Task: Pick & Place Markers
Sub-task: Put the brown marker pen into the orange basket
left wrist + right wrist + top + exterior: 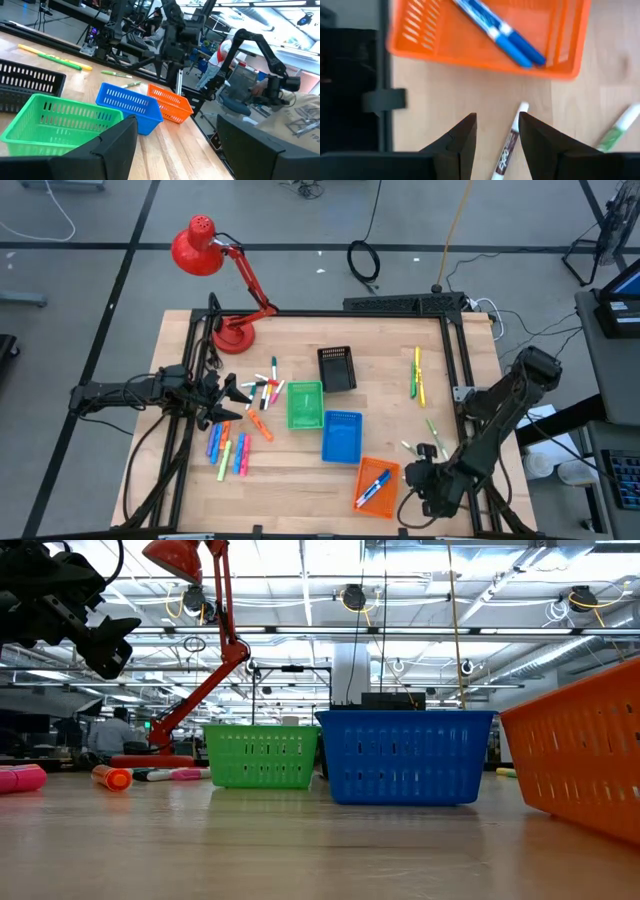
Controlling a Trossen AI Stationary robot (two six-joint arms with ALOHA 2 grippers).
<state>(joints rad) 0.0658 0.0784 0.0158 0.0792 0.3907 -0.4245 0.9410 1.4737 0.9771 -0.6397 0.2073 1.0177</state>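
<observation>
Orange basket [378, 483] sits near the tabletop's front edge, right of centre, w/ two blue markers [502, 31] in it. Your right gripper [497, 135] hangs just beside that basket toward the front right corner, fingers apart, straddling a white marker [509, 147] that lies on the wood; can't tell if they touch it. Green-capped marker [619, 126] lies close by. Left gripper [238, 392] is by the left edge, fingers apart, nothing in it, above the loose marker pile [232, 448]. More markers [266, 387] lie next to the green basket [305, 404] mid-table; blue basket [341, 435] is touching it, black basket [337, 367] behind. Yellow & green markers [416, 374] lie toward the right edge. Red lamp [215, 255] at the back left corner.
</observation>
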